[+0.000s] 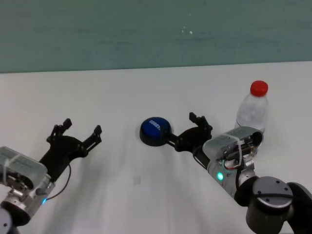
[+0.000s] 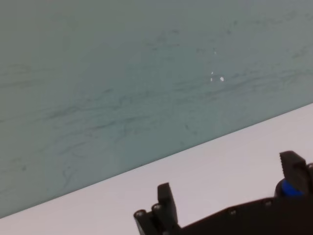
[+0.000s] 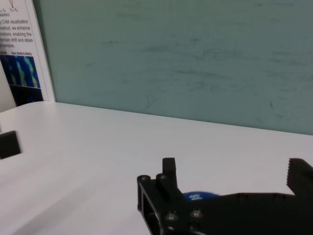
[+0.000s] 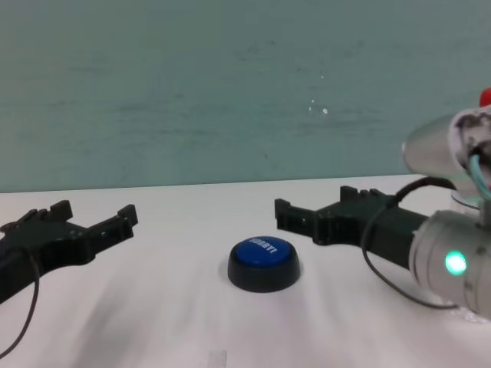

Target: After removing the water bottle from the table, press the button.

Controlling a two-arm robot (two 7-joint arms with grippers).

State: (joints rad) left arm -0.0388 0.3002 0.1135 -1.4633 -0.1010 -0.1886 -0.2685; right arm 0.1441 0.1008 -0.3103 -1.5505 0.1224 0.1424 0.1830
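Note:
The water bottle, clear with a red cap, stands upright on the white table at the right. Only its cap and parts of its body show in the chest view. The blue button on its black base sits mid-table, also in the chest view. My right gripper is open and empty, just right of the button and left of the bottle, touching neither. In the right wrist view the button peeks past its fingers. My left gripper is open and empty, well left of the button.
A green wall runs behind the table's far edge. A poster hangs beside it in the right wrist view. A small faint mark lies on the table in front of the button.

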